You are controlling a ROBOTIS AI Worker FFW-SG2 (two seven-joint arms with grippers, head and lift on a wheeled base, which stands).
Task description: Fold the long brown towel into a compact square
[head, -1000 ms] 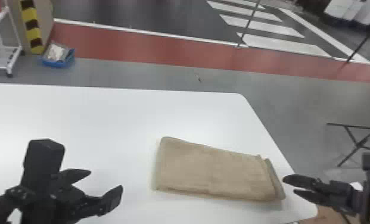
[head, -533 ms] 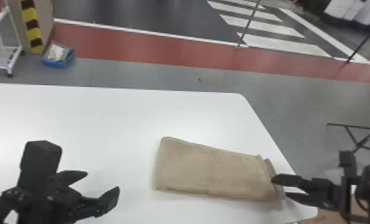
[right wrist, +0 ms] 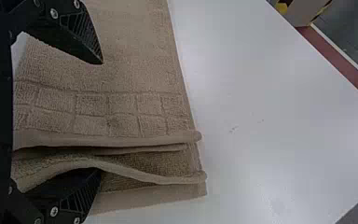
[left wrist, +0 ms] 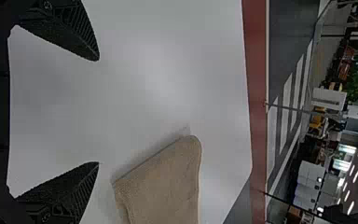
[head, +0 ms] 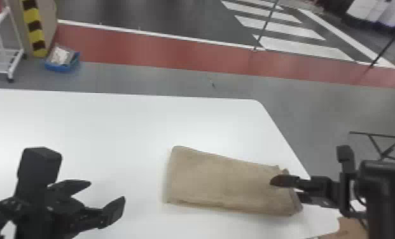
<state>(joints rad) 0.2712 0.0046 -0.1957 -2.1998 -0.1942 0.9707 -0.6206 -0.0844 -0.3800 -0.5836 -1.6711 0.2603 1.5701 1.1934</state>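
Note:
The brown towel [head: 218, 181] lies folded as a flat oblong near the table's right edge, its layered hems at the right end. At that end my right gripper [head: 284, 189] stands open, one finger above the towel. In the right wrist view, the open right gripper [right wrist: 99, 116] has its fingers on either side of several hem layers of the towel [right wrist: 121, 70]; the lower finger is partly tucked beneath a raised layer. My left gripper [head: 107, 191] is open over the table, left of the towel. The left wrist view has the left gripper [left wrist: 99, 111] holding nothing, apart from the towel [left wrist: 163, 186].
The white table [head: 126, 127] has its right edge close beside the towel's layered end. Beyond it on the floor are a white rack [head: 2, 51] and a blue bin [head: 63, 65]. A black metal frame [head: 387, 143] stands to the right.
My right gripper has moved left, from just off the towel's right end to around its hems. My left gripper has shifted slightly left. The towel's right end looks slightly disturbed.

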